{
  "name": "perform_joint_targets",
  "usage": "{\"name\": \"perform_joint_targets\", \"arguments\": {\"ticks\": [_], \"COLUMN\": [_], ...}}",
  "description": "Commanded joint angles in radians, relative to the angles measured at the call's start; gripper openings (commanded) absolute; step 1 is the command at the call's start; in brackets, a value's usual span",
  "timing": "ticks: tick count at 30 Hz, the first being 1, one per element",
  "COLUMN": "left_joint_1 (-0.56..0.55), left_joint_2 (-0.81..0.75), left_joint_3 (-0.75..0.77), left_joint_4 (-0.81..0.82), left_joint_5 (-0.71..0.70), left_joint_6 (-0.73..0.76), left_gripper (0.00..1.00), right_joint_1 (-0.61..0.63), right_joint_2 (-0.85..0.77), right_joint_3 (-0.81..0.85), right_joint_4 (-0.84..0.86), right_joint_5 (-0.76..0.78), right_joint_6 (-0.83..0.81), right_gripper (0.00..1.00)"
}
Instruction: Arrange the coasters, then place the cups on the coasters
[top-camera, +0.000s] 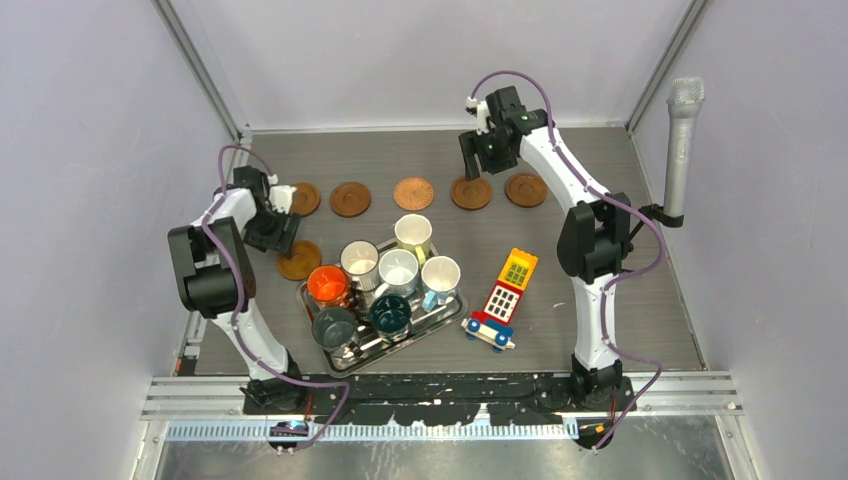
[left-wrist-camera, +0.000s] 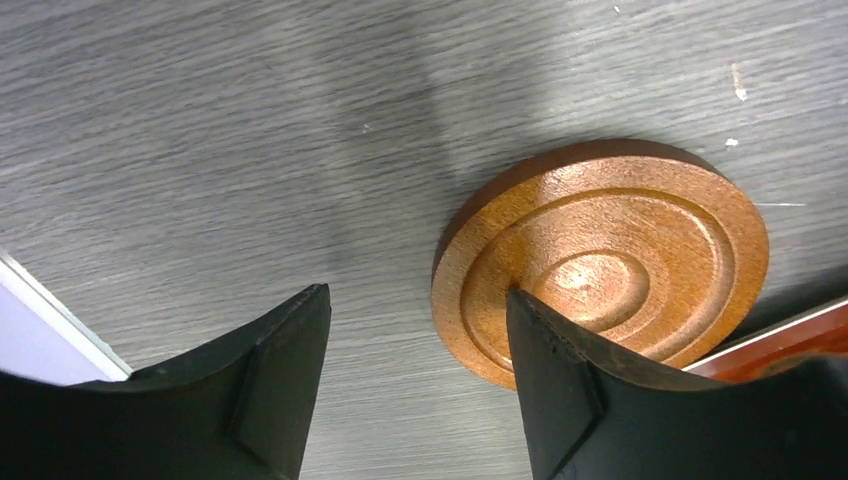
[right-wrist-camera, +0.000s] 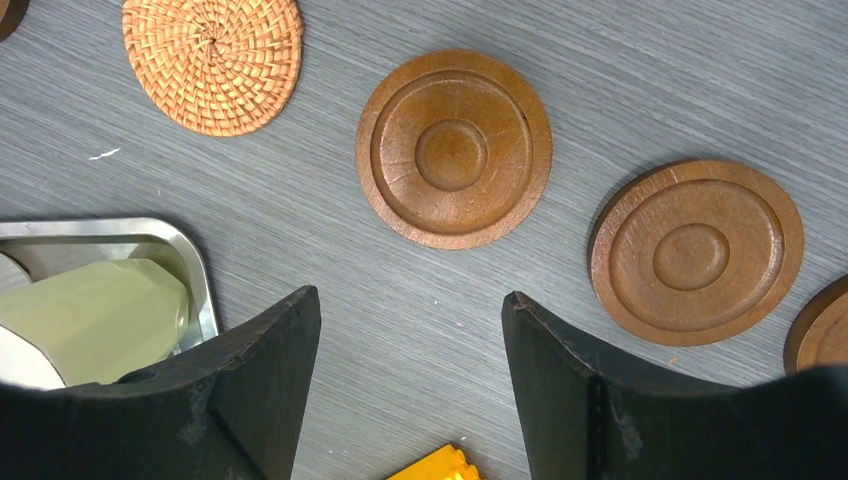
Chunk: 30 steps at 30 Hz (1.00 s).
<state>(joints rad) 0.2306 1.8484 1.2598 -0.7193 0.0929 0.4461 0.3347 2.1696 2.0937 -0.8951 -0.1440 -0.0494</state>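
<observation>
Left wrist cam: left gripper (left-wrist-camera: 415, 300) spread and empty, coaster (left-wrist-camera: 620, 240) sitting just beside the gap, guessing it's lining up for a grab.

Seven coasters (top-camera: 350, 198) lay on the counter (top-camera: 660, 320): six of ringed brown wood, one of those showing only at the edge of the right wrist view, and one woven coaster (top-camera: 413, 193). There were seven cups, namely one orange cup (top-camera: 327, 285), one pale yellow cup (top-camera: 412, 233), two dark green cups (top-camera: 333, 325) and three white cups (top-camera: 397, 270), and one metal tray (top-camera: 445, 315). Besides these there were one toy car (top-camera: 489, 331), one red and yellow block toy (top-camera: 510, 285) and one microphone (top-camera: 683, 140).
</observation>
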Motion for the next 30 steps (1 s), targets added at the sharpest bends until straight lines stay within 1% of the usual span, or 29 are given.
{"name": "perform_joint_targets", "arguments": {"ticks": [1,6,8,10,12,14,18,23,25,27,30], "left_joint_1": [0.020,0.067,0.075,0.076,0.076,0.076,0.076,0.075,0.075,0.076,0.079], "left_joint_2": [0.029,0.083,0.103,0.102,0.076,0.042,0.031,0.073,0.091,0.113,0.151], "left_joint_3": [0.006,0.084,0.129,0.164,0.172,0.157,0.130,0.113,0.111,0.117,0.147], "left_joint_4": [0.057,0.057,0.035,0.000,-0.037,-0.057,-0.096,-0.080,-0.052,-0.029,-0.003], "left_joint_5": [-0.084,-0.140,-0.137,-0.102,0.023,0.088,0.119,0.090,0.050,-0.004,-0.099], "left_joint_6": [-0.008,-0.018,-0.018,-0.018,-0.008,0.001,0.054,0.038,0.027,0.021,0.007], "left_gripper": [0.65,0.61,0.61,0.62,0.67,0.70,0.72,0.71,0.69,0.66,0.57], "right_joint_1": [0.005,0.006,0.005,0.006,0.007,0.005,0.006,0.005,0.005,0.005,0.006], "right_joint_2": [-0.075,-0.077,-0.078,-0.081,-0.085,-0.090,-0.098,-0.088,-0.083,-0.081,-0.082], "right_joint_3": [-0.001,-0.007,-0.010,-0.010,-0.013,-0.019,-0.029,-0.023,-0.018,-0.017,-0.022], "right_joint_4": [0.015,0.016,0.015,0.016,0.016,0.016,0.017,0.017,0.017,0.016,0.016], "right_joint_5": [-0.006,-0.004,-0.002,0.005,0.008,0.010,0.009,0.004,0.004,0.005,0.006], "right_joint_6": [0.008,0.005,0.002,-0.002,-0.006,-0.007,-0.009,-0.004,-0.004,-0.004,-0.004], "right_gripper": [0.71,0.71,0.71,0.72,0.71,0.71,0.71,0.71,0.72,0.72,0.72]}}
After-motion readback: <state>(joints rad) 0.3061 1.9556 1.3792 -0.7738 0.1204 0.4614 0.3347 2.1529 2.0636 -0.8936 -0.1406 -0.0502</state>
